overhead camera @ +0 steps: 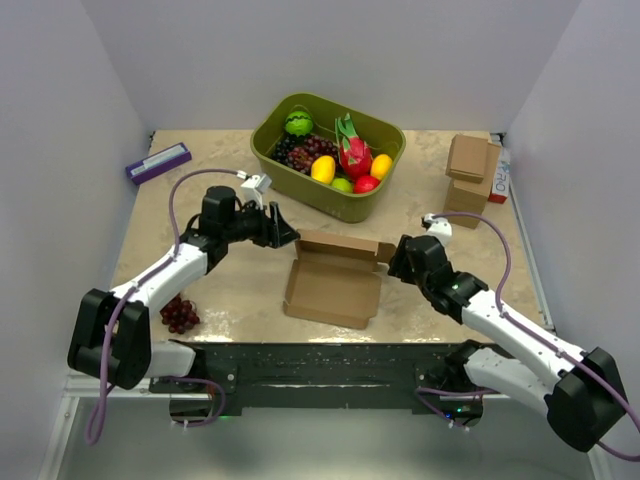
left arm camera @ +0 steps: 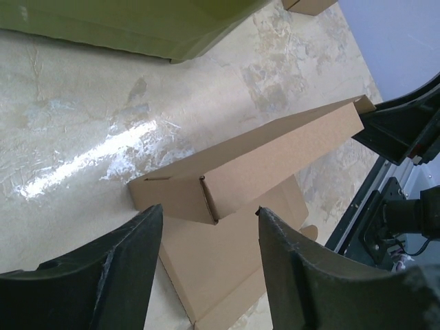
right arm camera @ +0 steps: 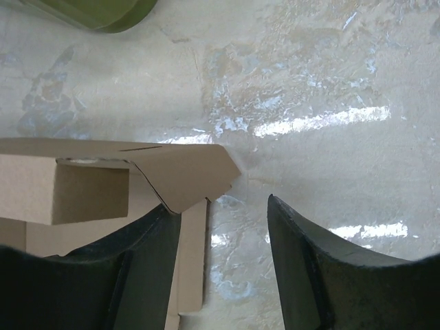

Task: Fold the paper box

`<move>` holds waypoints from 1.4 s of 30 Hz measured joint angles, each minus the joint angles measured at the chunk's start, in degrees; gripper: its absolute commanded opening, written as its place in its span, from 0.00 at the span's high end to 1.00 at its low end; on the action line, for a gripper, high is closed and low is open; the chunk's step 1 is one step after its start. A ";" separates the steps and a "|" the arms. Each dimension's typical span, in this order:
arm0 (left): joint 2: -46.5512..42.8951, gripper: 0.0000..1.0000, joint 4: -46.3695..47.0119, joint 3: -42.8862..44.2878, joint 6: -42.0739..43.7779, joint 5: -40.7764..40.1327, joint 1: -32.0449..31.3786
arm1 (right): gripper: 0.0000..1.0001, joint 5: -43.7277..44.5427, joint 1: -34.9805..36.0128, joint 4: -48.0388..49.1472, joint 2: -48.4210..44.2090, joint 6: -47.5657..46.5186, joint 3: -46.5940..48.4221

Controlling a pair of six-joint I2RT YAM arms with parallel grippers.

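The paper box [overhead camera: 335, 275] is a brown cardboard mailer lying open in the middle of the table, its far panel and side flaps raised. My left gripper [overhead camera: 287, 238] is open just off the box's far left corner. In the left wrist view the box [left arm camera: 261, 158] lies beyond the open gripper [left arm camera: 210, 220], with nothing between the fingers. My right gripper [overhead camera: 394, 262] is open at the box's far right corner. In the right wrist view the gripper [right arm camera: 221, 203] is open and the box's pointed side flap [right arm camera: 185, 172] overlaps the left finger [right arm camera: 137, 261].
A green bin [overhead camera: 275, 150] of toy fruit stands at the back, just beyond the box. A bunch of grapes [overhead camera: 180, 314] lies near the left arm. A purple box [overhead camera: 158, 162] is at the back left. A stack of small cardboard boxes [overhead camera: 468, 172] stands at the back right.
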 measured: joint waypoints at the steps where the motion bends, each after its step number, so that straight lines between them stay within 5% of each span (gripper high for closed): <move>1: 0.00 0.37 0.26 0.00 -0.07 -0.02 0.00 | 0.45 0.00 0.00 0.76 0.09 -0.44 -0.44; 42: 4.66 0.39 3.80 0.00 -2.93 0.59 0.00 | 0.68 0.02 0.00 13.00 1.46 -7.48 -5.42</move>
